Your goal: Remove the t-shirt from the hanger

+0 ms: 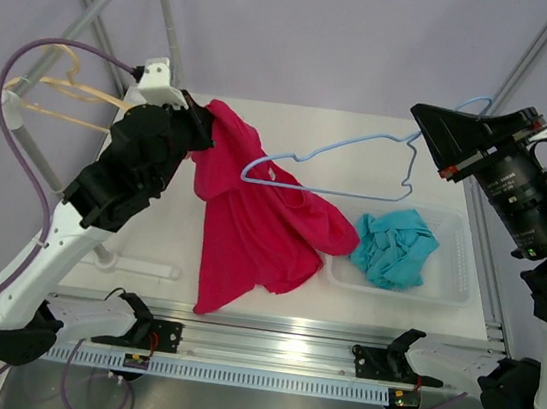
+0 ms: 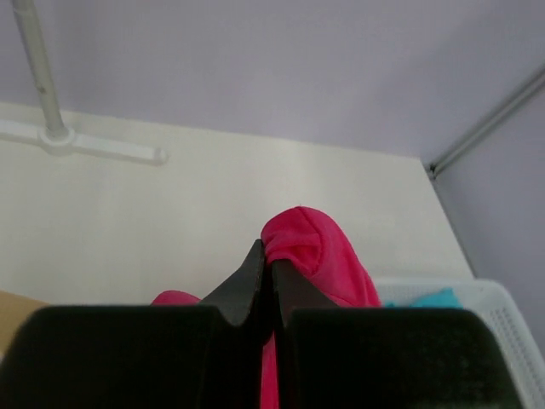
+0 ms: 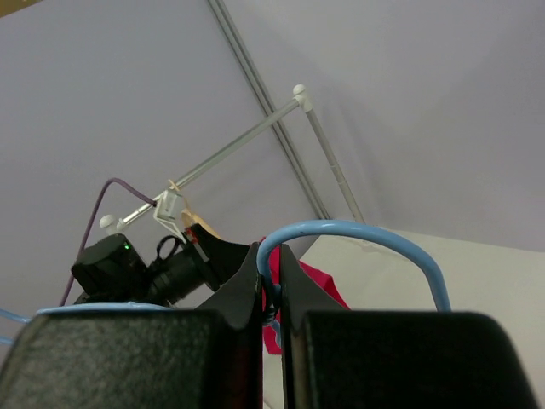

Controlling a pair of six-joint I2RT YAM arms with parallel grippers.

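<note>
A red t-shirt [image 1: 251, 222] hangs from my left gripper [image 1: 206, 127] and drapes down onto the white table [image 1: 170, 221]. My left gripper is shut on a fold of the shirt [image 2: 306, 247]. A light blue wire hanger [image 1: 340, 158] is held in the air by my right gripper [image 1: 426, 134], which is shut on the hanger's neck below the hook [image 3: 358, 234]. The hanger's left end lies over the red cloth near the shirt's middle; whether it is still inside the shirt I cannot tell.
A white basket [image 1: 449, 288] at the right holds a crumpled teal garment [image 1: 396, 246]. A metal clothes rack [image 1: 87, 9] with a wooden hanger [image 1: 61, 96] stands at the back left; its base [image 2: 85, 145] lies on the table.
</note>
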